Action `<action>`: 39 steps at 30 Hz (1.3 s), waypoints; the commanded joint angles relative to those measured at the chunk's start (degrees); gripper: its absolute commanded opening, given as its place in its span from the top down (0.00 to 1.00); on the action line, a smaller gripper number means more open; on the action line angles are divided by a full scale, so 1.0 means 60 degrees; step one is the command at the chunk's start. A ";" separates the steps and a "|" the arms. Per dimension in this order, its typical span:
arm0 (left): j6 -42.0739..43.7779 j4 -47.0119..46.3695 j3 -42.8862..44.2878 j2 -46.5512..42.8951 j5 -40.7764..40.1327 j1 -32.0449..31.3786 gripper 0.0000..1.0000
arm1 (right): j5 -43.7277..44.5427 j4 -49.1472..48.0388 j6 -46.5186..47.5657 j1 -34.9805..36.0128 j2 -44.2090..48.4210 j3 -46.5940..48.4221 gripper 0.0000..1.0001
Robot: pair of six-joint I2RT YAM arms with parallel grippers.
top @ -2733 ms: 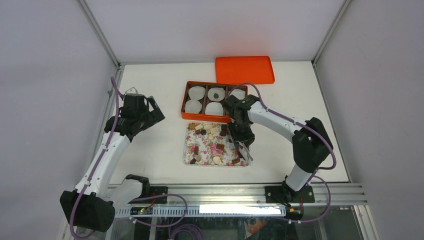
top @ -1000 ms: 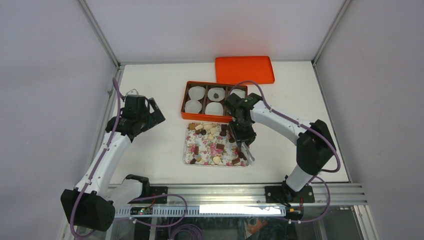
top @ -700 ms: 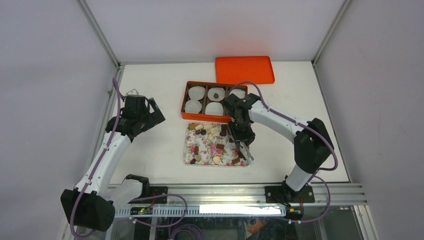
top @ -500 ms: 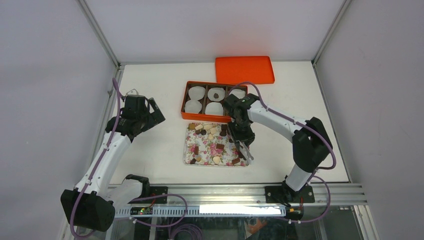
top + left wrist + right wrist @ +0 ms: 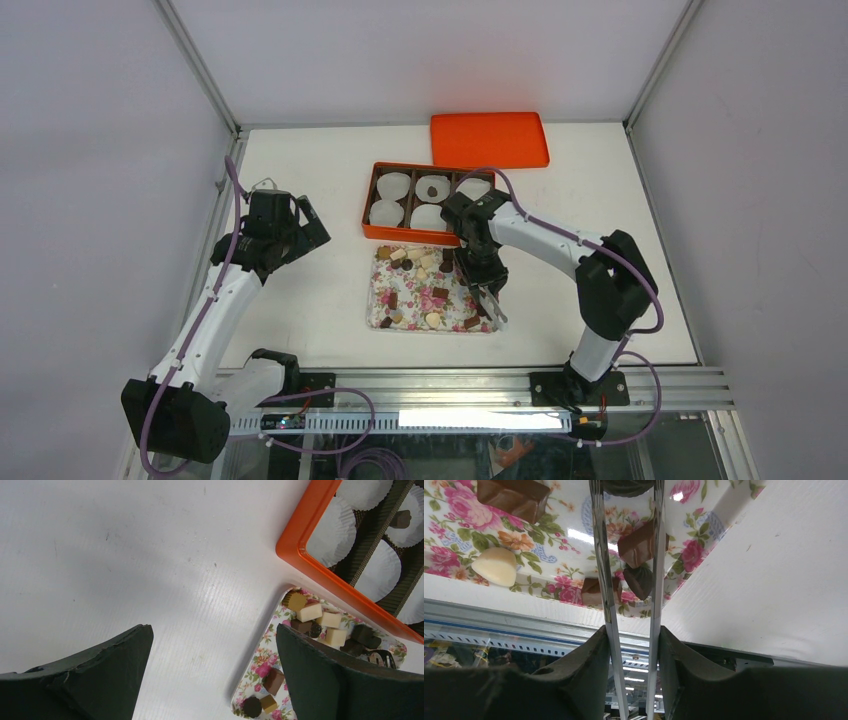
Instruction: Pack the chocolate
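Chocolate pieces (image 5: pixel 425 265), dark, tan and cream, lie scattered on the flowered tray (image 5: pixel 374 300). One dark piece (image 5: pixel 432 189) sits in a paper cup in the orange box (image 5: pixel 365 218). My right gripper (image 5: pixel 482 272) hangs over the tray's right side, shut on metal tongs (image 5: pixel 600 555). In the right wrist view a dark round chocolate (image 5: pixel 626 485) sits between the tong tips at the top edge, with more pieces (image 5: pixel 639 542) on the tray below. My left gripper (image 5: pixel 212 630) is open above bare table, left of the tray (image 5: pixel 260 660).
White pleated paper cups (image 5: pixel 394 184) fill the box's compartments. The orange lid (image 5: pixel 490 139) lies behind the box. The box's near wall (image 5: pixel 320 575) runs close to the tray's far edge. The metal frame rail (image 5: pixel 524 625) borders the table's near edge.
The right gripper with the tongs has stayed in place over the tray's right part. The left arm has not moved.
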State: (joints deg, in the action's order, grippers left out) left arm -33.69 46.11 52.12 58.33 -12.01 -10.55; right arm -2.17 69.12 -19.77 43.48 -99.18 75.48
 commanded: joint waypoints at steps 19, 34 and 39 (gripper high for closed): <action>-0.0112 -0.0316 -0.0002 -0.0287 -0.0210 -0.0058 0.01 | -0.0096 0.0623 0.0103 0.0077 0.0668 0.0826 1.00; -0.0123 -0.0326 -0.0015 -0.0305 -0.0240 -0.0056 0.01 | 0.0269 0.1207 0.0178 0.0091 0.0811 0.2730 1.00; -0.0127 -0.0328 0.0000 -0.0302 -0.0230 -0.0051 0.01 | 0.0742 0.1187 0.0544 -0.0015 -0.0159 0.4320 1.00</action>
State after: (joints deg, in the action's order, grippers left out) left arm -33.71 46.11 52.12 57.98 -12.03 -10.55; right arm -0.78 75.81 -18.87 43.70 -97.65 93.27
